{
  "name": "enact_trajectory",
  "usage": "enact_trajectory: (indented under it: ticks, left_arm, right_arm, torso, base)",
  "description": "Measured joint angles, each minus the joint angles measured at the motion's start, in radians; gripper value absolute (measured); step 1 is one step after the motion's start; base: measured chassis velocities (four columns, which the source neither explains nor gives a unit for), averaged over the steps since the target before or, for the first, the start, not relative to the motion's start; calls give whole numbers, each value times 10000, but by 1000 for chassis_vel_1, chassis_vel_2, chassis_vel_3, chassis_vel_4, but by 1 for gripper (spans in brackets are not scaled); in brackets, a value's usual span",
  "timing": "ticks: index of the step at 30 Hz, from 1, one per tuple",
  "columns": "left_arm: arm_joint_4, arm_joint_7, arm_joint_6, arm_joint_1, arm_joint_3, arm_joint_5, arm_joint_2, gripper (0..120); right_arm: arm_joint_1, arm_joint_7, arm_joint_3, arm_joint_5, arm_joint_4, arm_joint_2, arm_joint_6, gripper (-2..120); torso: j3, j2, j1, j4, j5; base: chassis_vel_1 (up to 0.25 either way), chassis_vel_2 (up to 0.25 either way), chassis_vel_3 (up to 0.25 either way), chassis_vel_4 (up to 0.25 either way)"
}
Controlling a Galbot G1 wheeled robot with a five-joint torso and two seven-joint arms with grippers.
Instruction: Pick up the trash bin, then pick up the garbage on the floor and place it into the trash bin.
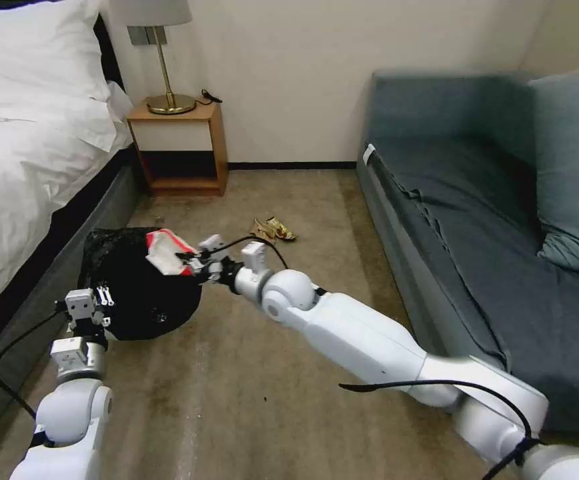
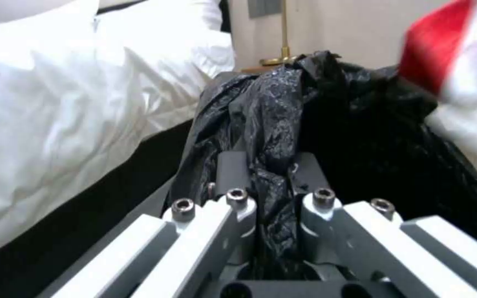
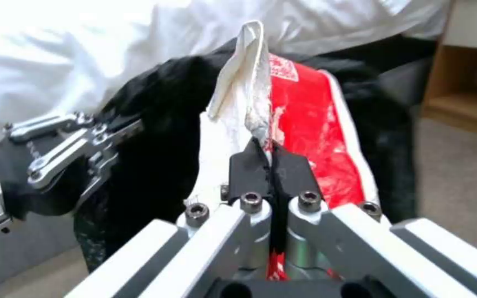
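- Trash bin (image 1: 136, 293), wrapped all over in its crinkly black bag (image 2: 283, 107), sits low at the left of the scene, just beside the dark base of the bed (image 1: 16, 167), whose white bedding hangs over that side.
- At the bin's near left edge, the left gripper (image 1: 105, 295) has its jaws pinched onto a fold of the black bag; the left wrist view shows the plastic bunched tight between the two dark fingers (image 2: 230, 169).
- Whether the bin stands on the carpet (image 1: 249, 393) or hangs clear of it cannot be told.
- At the bin's top right, the crushed red-and-white carton (image 1: 166, 252) sits over the bag's opening, tilted, part white and part red.
- Just right of the carton, the right gripper (image 1: 193, 261) is clamped on it; in the right wrist view the dark fingertips (image 3: 255, 165) meet on the carton's lower edge, with the carton rising beyond them against the black bag.
- Reaching in from the near right, the right arm (image 1: 369, 340) stretches across the carpet toward the bin.
- Farther away, near the middle of the floor, crumpled gold and tan wrappers (image 1: 273, 229) lie on the carpet, well apart from the bin.
- Against the far wall stands a wooden nightstand (image 1: 179, 147) with a brass lamp (image 1: 166, 67) on top.
- A grey-blue sofa (image 1: 489, 220) fills the right side.
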Motion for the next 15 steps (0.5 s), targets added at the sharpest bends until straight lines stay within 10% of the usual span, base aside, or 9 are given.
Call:
enact_trajectory:
  ticks: [15]
  left_arm:
    - [-14,52,16,39,-238,-267,68,5]
  right_arm:
    - [-27,-293,-513,-980,-2107,1519,434,0]
  torso:
    - [0,0,0,-1,0]
  base:
    - [0,0,0,0]
